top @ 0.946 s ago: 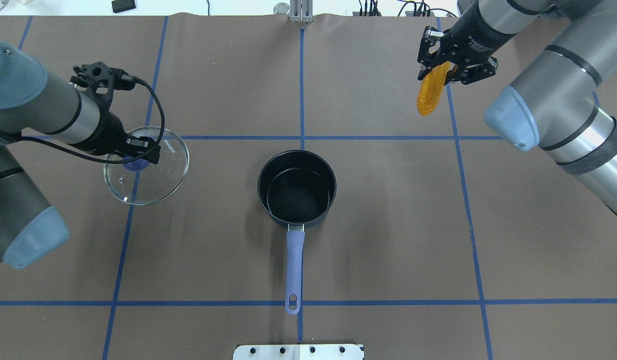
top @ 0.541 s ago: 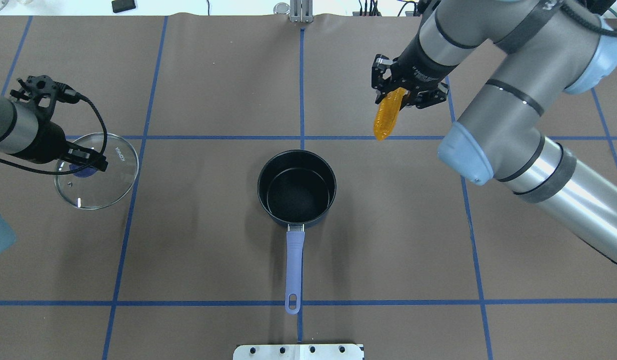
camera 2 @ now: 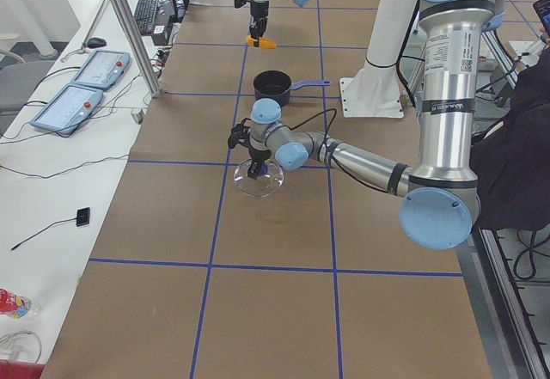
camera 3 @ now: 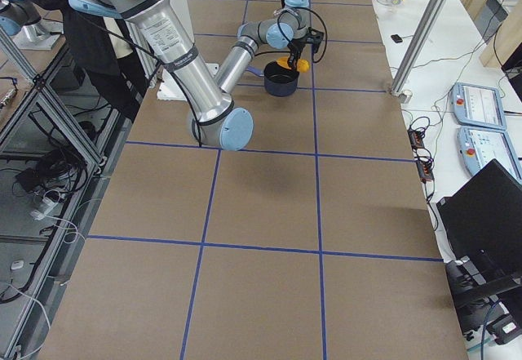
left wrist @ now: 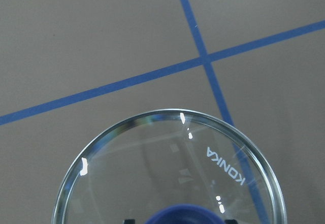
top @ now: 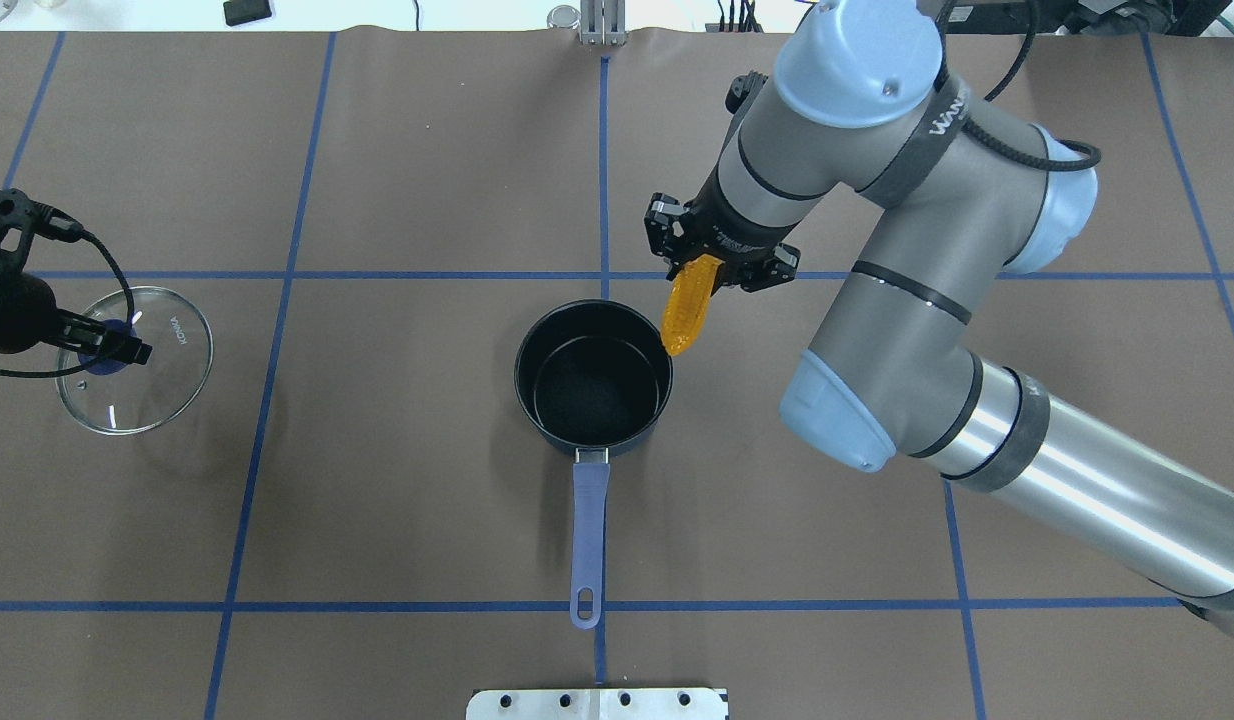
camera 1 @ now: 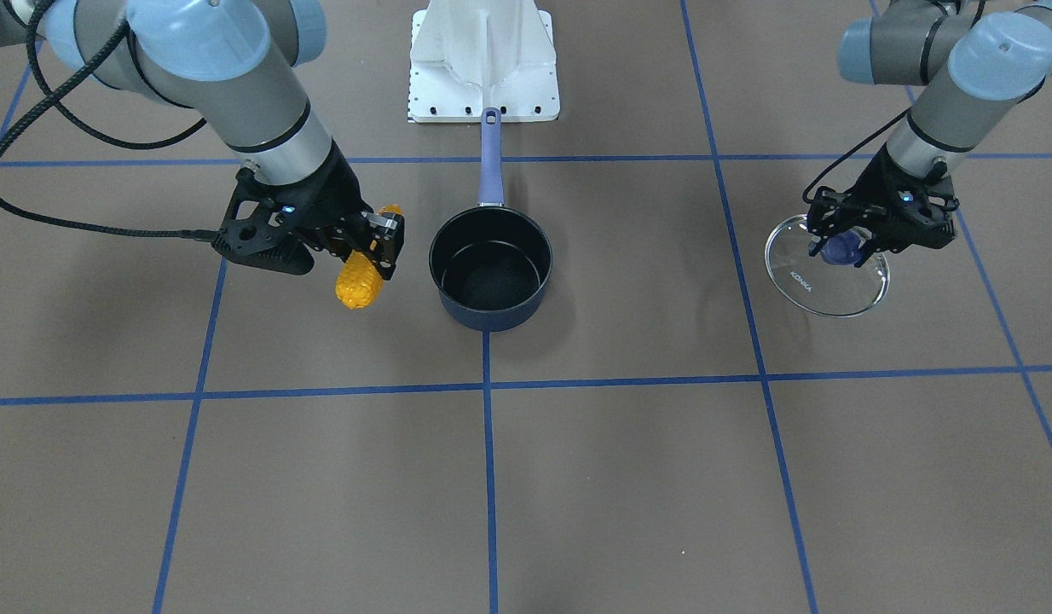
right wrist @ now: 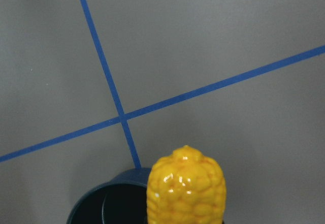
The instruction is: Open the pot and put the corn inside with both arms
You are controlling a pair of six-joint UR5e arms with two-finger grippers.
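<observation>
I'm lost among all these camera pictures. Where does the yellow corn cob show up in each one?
Front-facing: corn left of centre, beside the pot.
Overhead: centre, at the pot's upper-right rim.
Exterior left: tiny, top centre, beyond the pot.
Exterior right: top centre, beside the pot.
Left wrist: not in it.
Right wrist: bottom centre, large.
Shared landmark: the pot.

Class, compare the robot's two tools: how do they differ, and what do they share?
The right tool grips the corn; the left tool grips the glass lid. The right tool hangs close beside the pot; the left tool is far out to the side of it. Both are shut on a load.
</observation>
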